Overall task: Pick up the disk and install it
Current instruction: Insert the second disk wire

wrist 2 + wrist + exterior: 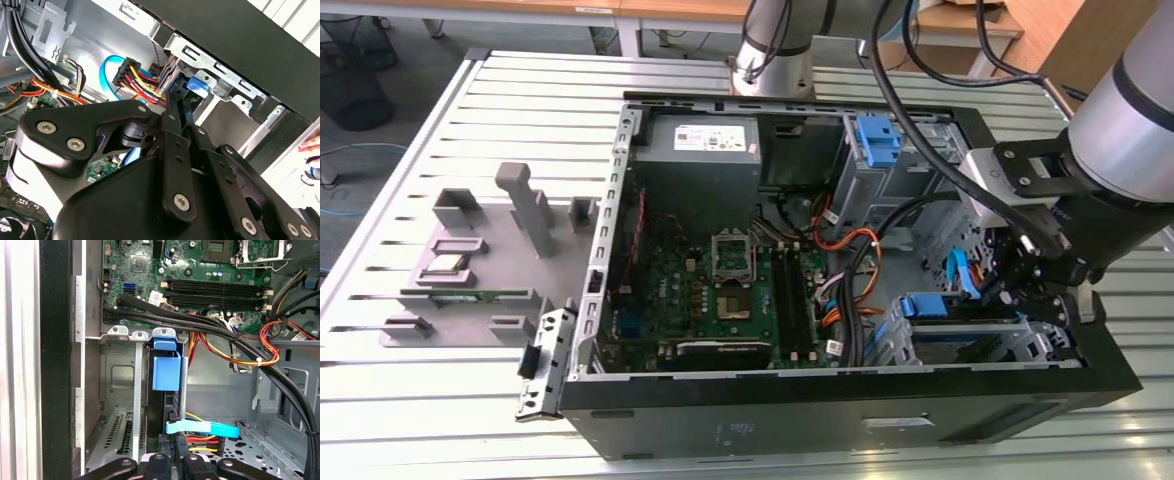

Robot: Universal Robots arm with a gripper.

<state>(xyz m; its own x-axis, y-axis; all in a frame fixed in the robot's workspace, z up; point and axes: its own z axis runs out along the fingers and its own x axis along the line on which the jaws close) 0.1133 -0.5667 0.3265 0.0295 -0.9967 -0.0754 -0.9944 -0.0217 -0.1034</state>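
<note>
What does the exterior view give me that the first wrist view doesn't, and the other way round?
Exterior view alone: the whole open computer case on the slatted table, the grey fixture block at the exterior view's left, and the arm's gripper lowered into the drive-bay corner.
First wrist view alone: a close look down the bay, with the blue bracket tab standing upright in its metal slot and a flat blue cable below it.
Both: the green motherboard and the red, orange and yellow wire bundle.

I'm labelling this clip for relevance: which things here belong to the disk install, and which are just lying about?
Job: disk in the drive cage; gripper at it; open computer case.
Lying about: grey fixture; green circuit strip on it; second blue bracket further back in the case.
</note>
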